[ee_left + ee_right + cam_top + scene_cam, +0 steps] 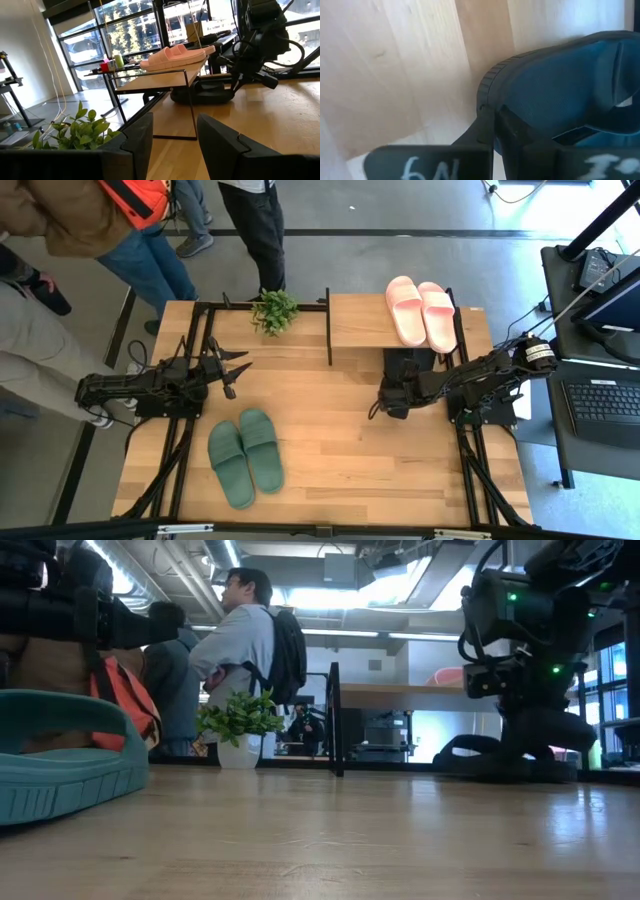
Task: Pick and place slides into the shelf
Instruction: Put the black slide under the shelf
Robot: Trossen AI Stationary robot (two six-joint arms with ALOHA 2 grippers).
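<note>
- Right end effector [385,402] is shut against a black slide [560,85], low on the counter [340,470] at the shelf's [360,325] open front.
- Just beyond it, the lower level looks dark; I cannot tell what it holds.
- Above, the pink pair [421,310] sits on top: done.
- Left end effector [236,372] waits part open, well away.
- Green pair [246,455] lies near it, still to go, with open counter around.

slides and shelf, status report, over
Right gripper shut against black foam slides at the light-wood shelf. Left gripper open, empty. Pink slides on top; green slides on table. Nothing in the way.
</note>
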